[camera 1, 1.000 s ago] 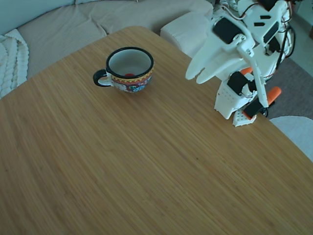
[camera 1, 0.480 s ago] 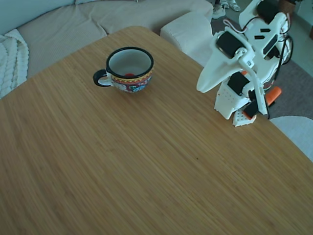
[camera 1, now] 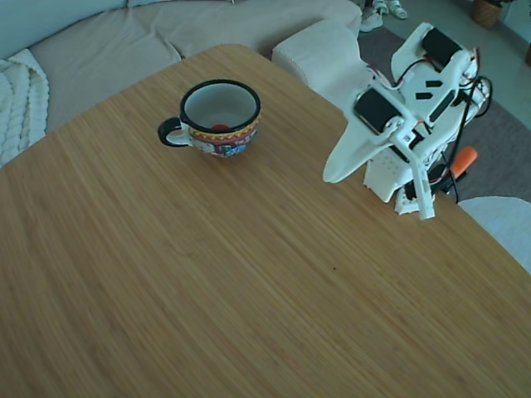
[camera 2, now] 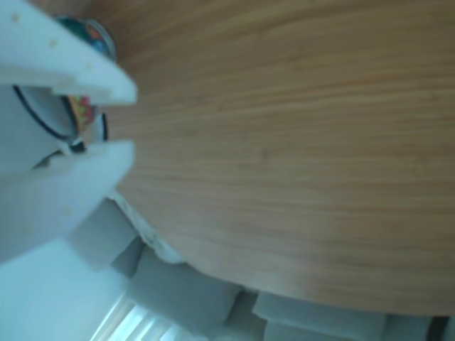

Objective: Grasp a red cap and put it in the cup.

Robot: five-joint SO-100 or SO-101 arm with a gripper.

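Observation:
The cup [camera 1: 217, 118], a black-rimmed mug with a colourful band and its handle to the left, stands at the far middle of the wooden table [camera 1: 207, 274]. Inside it, a bit of the red cap [camera 1: 219, 127] shows at the bottom. My white gripper [camera 1: 329, 176] hangs low over the table's right side, well right of the cup, pointing down-left. In the other view its two fingers [camera 2: 78, 71] stand a narrow gap apart with nothing between them, and a blurred part of the cup [camera 2: 84, 110] shows through the gap.
The arm's base [camera 1: 390, 178] sits at the table's right edge, with an orange part [camera 1: 463, 159] beside it. A beige sofa [camera 1: 108, 41] and a cushion [camera 1: 319, 50] lie beyond the far edge. A knitted blanket [camera 1: 17, 99] is at the left.
The arm has folded back and sunk towards its base. The fingers, slightly open a second ago, have drawn close together. Cup and cap have not moved.

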